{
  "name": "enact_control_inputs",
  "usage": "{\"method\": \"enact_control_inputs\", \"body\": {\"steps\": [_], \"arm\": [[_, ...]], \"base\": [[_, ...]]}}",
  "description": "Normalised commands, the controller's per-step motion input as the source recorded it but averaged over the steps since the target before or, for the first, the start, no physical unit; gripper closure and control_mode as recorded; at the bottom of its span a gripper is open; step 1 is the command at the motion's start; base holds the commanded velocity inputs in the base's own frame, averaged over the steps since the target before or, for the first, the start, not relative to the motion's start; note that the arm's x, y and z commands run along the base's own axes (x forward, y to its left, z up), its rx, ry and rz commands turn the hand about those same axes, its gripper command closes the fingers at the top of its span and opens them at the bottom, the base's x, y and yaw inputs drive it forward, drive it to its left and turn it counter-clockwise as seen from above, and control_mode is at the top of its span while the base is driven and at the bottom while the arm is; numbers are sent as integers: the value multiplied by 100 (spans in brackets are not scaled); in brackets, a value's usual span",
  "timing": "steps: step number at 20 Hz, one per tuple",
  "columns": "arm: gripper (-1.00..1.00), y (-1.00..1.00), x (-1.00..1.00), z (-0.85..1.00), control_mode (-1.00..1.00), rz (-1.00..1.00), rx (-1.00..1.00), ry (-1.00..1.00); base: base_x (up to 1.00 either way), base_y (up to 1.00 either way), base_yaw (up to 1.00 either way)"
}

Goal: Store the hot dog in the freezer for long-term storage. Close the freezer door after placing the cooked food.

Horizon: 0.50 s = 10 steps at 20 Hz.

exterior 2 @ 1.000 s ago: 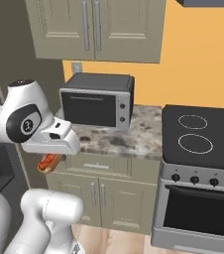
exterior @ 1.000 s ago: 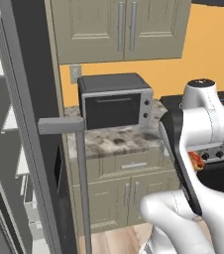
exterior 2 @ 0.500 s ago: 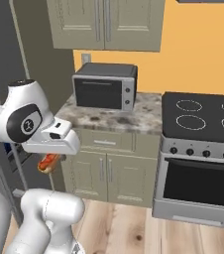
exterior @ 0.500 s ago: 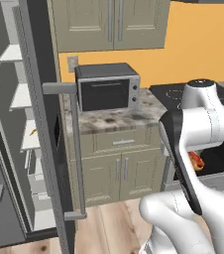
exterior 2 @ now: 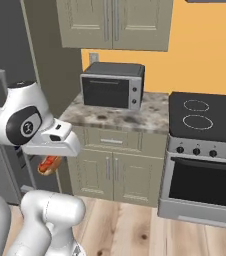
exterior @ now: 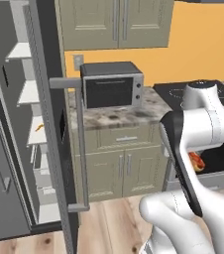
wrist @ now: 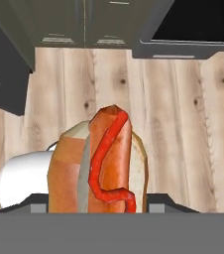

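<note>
The hot dog (wrist: 100,163), an orange-red sausage in a tan bun, sits between my gripper (wrist: 99,204) fingers, which are shut on it above the wooden floor. From the right base view the hot dog (exterior 2: 48,164) hangs under the white hand, with the gripper (exterior 2: 50,159) pointing down in front of the lower cabinets. In the left base view the hot dog (exterior: 197,161) peeks out behind the forearm. The freezer (exterior: 27,94) stands open at the left, with white shelves. The freezer door (exterior: 50,124) swings out toward me, edge-on, and its long bar handle (exterior: 79,144) faces right.
A black and silver microwave (exterior: 112,84) sits on the speckled counter (exterior: 119,116). The stove (exterior 2: 205,150) with its oven door is to the right. Tan cabinets (exterior 2: 112,170) run below the counter and wooden floor (exterior 2: 135,225) lies in front.
The whole picture has shifted as the base drove: the fridge and counter look farther off and more floor shows. The hot dog stays gripped the same way.
</note>
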Motion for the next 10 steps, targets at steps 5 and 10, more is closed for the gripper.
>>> {"method": "enact_control_inputs", "body": {"steps": [5, 10], "arm": [[100, 0, 0, 0, 100, 0, 0, 0], [100, 0, 0, 0, 100, 0, 0, 0]], "base": [[-63, 34, 8], [-58, 43, 31]]}}
